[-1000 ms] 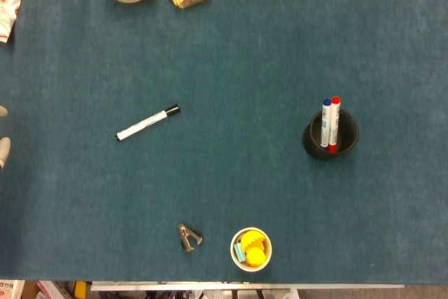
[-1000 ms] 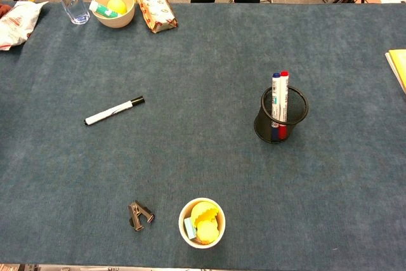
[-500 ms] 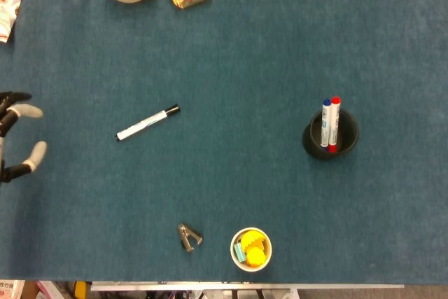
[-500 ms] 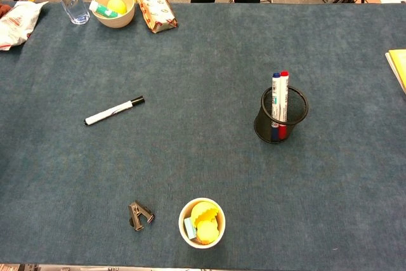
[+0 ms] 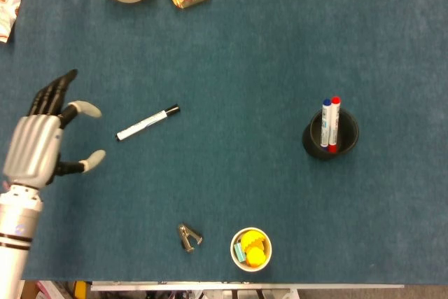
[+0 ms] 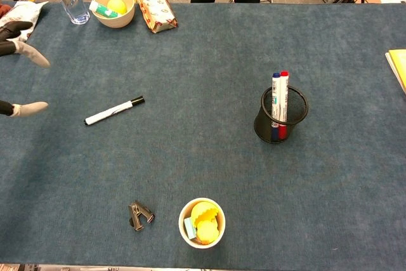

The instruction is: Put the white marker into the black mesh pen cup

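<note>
Hovering at left edge of frame, left hand [image 5: 42, 141] spread, holding nothing. White marker [image 5: 148, 123] lying flat left of centre, apart from hand. Black mesh pen cup [image 5: 330, 135] upright at right, well apart.

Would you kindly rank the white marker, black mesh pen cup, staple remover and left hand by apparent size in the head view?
1. left hand
2. black mesh pen cup and white marker: too alike to rank, one wider, one longer
3. staple remover
</note>
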You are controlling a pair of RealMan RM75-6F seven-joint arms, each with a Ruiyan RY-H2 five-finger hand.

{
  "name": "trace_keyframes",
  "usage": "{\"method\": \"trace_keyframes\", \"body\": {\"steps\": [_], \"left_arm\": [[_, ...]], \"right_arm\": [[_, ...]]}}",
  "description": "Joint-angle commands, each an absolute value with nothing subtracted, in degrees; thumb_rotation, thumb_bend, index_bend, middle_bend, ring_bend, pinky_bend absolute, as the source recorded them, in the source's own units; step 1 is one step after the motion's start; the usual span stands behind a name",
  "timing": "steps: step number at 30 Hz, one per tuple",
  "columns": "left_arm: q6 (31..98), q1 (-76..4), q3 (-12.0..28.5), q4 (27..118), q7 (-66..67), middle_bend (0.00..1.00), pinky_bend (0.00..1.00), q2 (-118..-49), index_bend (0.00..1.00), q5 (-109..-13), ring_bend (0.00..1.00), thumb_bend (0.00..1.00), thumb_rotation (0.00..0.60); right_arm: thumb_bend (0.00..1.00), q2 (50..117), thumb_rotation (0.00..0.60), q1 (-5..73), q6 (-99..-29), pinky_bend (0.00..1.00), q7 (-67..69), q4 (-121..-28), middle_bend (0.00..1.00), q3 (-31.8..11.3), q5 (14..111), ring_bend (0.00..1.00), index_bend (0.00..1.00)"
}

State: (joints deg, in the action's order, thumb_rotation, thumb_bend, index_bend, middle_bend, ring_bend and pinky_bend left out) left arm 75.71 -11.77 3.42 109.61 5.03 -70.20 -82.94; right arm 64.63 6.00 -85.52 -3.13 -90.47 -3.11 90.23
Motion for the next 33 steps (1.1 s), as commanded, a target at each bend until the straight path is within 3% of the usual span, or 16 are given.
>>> {"method": "trace_keyframes", "body": {"steps": [1, 10, 25, 33], "left_arm": [[74.1, -13.9, 4.8, 110.1, 11.2, 0.0, 0.05, -74.0, 0.38, -79.5, 0.0, 0.15, 0.6], [72.9, -17.7, 7.2, 108.8, 22.9, 0.0, 0.01, -82.9, 0.36, -72.8, 0.0, 0.14, 0.6], [67.5, -23.8, 8.7, 107.3, 30.8, 0.0, 0.01, -90.6, 0.36, -62.5, 0.0, 0.14, 0.6], [70.1, -26.1, 9.3, 103.9, 36.4, 0.0, 0.01, -94.8, 0.37, -59.6, 0.0, 0.14, 0.6]], "right_arm": [[0.0, 64.4, 0.6, 5.8, -85.6, 0.38, -3.4, -90.7, 0.33, -3.1, 90.0, 0.3, 0.19], [0.0, 64.1, 0.6, 5.4, -85.4, 0.38, -3.4, -90.6, 0.33, -3.0, 89.0, 0.3, 0.19], [0.0, 65.8, 0.6, 5.8, -83.4, 0.38, 1.1, -86.1, 0.33, -2.5, 88.1, 0.3, 0.19], [0.0, 66.1, 0.6, 5.7, -83.5, 0.38, 2.6, -84.9, 0.33, -2.3, 88.2, 0.3, 0.19]]}}
